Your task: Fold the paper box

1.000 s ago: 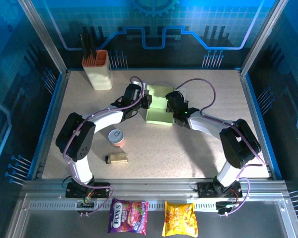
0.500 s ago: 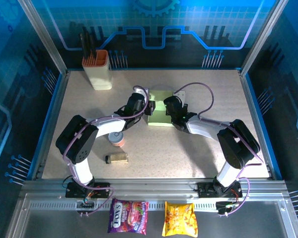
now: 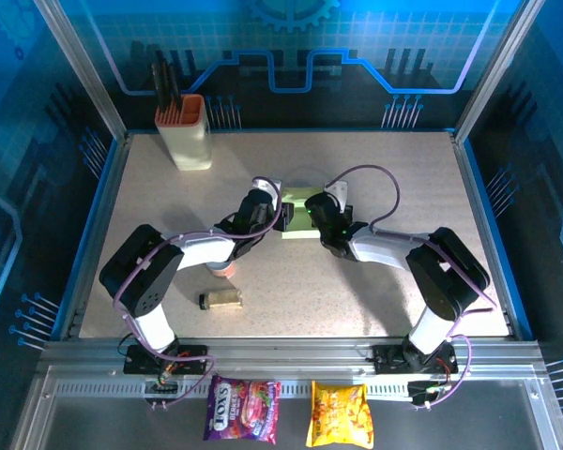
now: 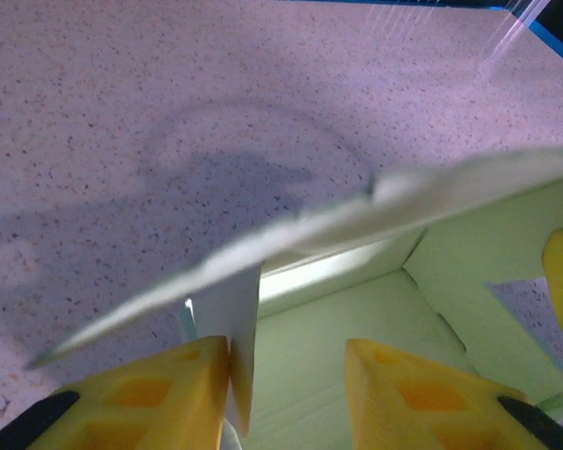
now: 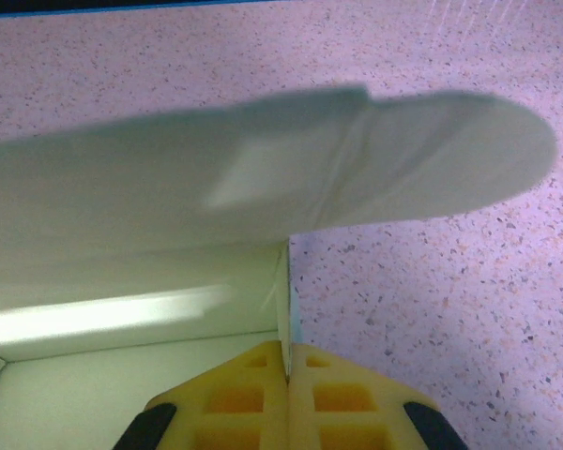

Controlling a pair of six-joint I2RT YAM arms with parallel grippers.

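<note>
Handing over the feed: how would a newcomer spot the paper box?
On the speckled table, look to the middle, where the left gripper and right gripper meet. The paper box sits between them: pale green thin card, a flap raised. The cream holder at back left is taller, orange-rimmed.

Cream knife holder [image 3: 189, 141], orange rim, dark handles standing in it: far-left corner of the speckled table [image 3: 394, 169], well beyond and to the left of the left gripper [image 3: 281, 213] jaws. Small can [image 3: 224, 269], pinkish, partly hidden: left of those jaws and nearer the table's front edge, with a brownish bottle [image 3: 220, 300] lying on its side just nearer again. Purple sweets bag [image 3: 242, 410] and yellow snack bag [image 3: 339, 414]: side by side on the front rail, off the tabletop, well apart from the jaws.
</note>
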